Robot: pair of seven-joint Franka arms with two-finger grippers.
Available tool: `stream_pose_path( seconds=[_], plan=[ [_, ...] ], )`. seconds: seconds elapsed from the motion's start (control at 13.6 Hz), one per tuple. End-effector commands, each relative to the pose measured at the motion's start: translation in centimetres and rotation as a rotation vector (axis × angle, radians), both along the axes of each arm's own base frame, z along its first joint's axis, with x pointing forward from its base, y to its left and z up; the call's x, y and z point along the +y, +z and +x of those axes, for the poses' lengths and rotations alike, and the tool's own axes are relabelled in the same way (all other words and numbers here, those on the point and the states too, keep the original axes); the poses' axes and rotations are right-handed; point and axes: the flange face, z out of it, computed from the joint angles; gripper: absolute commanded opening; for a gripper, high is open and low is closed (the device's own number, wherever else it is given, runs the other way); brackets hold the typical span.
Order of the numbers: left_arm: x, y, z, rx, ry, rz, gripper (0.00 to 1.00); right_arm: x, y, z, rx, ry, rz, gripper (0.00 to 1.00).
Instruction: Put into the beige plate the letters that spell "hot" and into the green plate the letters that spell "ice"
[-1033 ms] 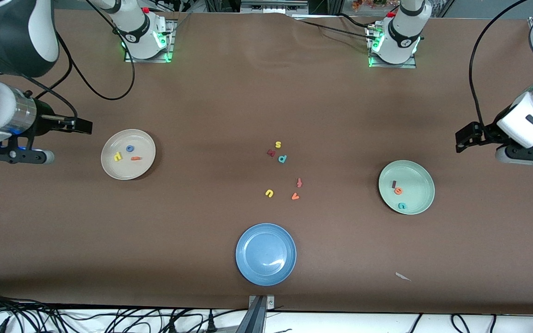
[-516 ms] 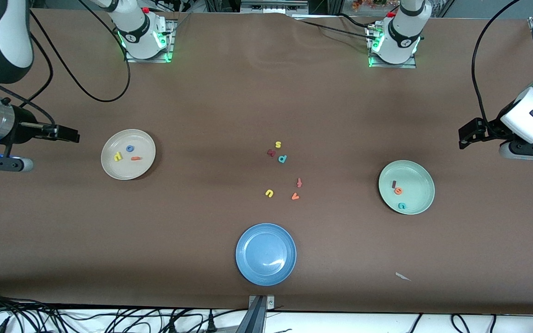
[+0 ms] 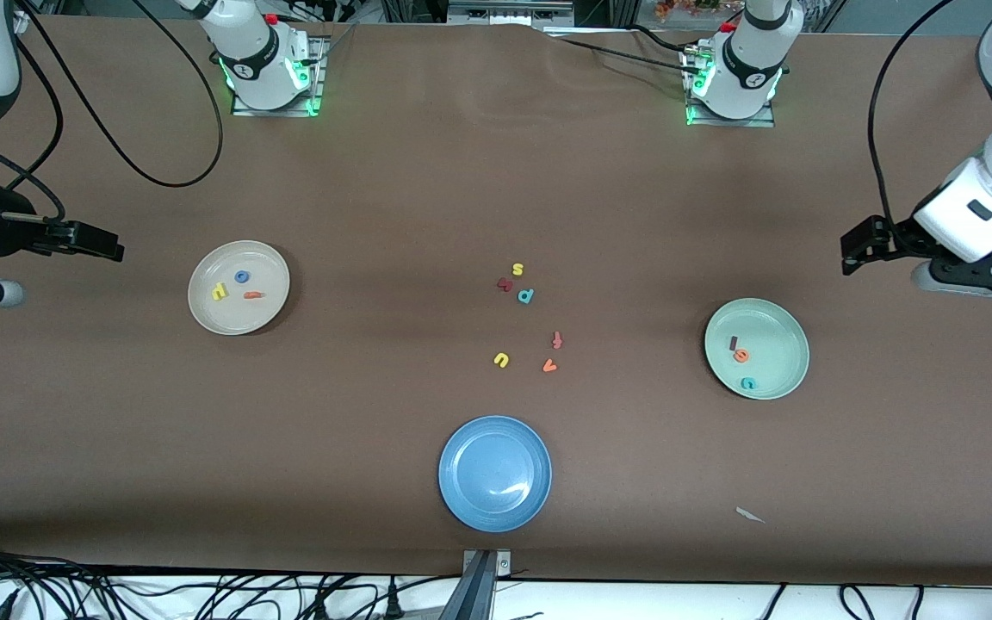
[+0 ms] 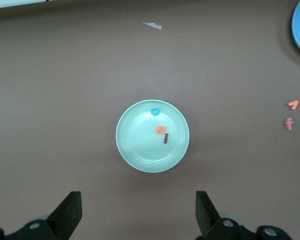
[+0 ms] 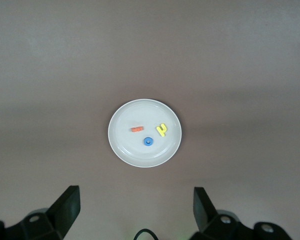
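Observation:
The beige plate (image 3: 233, 315) lies toward the right arm's end with a yellow "h" (image 3: 220, 292), a blue "o" (image 3: 242, 276) and an orange "t" (image 3: 252, 295) in it. The green plate (image 3: 778, 337) toward the left arm's end holds a dark red "i" (image 3: 733, 343), an orange "e" (image 3: 741, 355) and a teal "c" (image 3: 748, 383). My right gripper (image 3: 108, 251) hangs open and empty, off to the side of the beige plate (image 5: 132, 150). My left gripper (image 3: 854, 250) is open and empty, off to the side of the green plate (image 4: 137, 150).
Loose letters lie mid-table: a yellow "s" (image 3: 517, 269), a dark red letter (image 3: 505, 284), a teal "d" (image 3: 526, 296), a red "f" (image 3: 557, 340), a yellow "u" (image 3: 501, 360) and an orange "v" (image 3: 549, 366). A blue plate (image 3: 494, 473) and a white scrap (image 3: 750, 515) lie nearer the camera.
My right gripper has drawn back from the beige plate toward its end of the table. The left arm has shifted slightly. Both stay open; the letters and plates have not moved.

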Motion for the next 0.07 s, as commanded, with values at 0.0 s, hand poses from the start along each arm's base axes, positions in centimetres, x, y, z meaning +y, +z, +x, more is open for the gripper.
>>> stream_pose_path(
  seconds=[0.0],
  plan=[
    [0.06,0.72,-0.8,0.0,0.005,0.004,1.0,0.08,0.25,-0.72,-0.008,-0.001,-0.004,1.0]
  ],
)
